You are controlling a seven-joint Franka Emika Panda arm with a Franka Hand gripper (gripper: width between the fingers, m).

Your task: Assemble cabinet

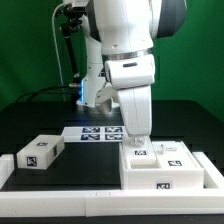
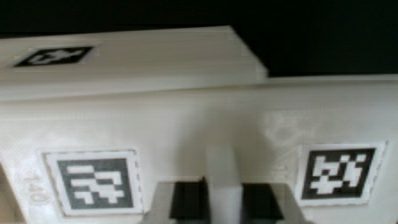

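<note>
The cabinet (image 1: 165,168) is a big white box with coded tags, at the front of the exterior view's right. My gripper (image 1: 138,141) comes straight down onto its upper left part. In the wrist view the cabinet's top (image 2: 214,130) fills the picture, with one tag (image 2: 95,181) on one side of the jaws and another tag (image 2: 340,171) on the other. My gripper (image 2: 224,205) stands with its dark fingers (image 2: 183,205) close together on either side of a thin white upright ridge (image 2: 224,165) of the cabinet. A second tagged white slab (image 2: 125,60) lies beyond.
A loose white tagged block (image 1: 40,153) lies at the exterior view's left. The marker board (image 1: 98,133) lies behind, beside the arm's base. A low white border (image 1: 60,190) runs along the table's front edge.
</note>
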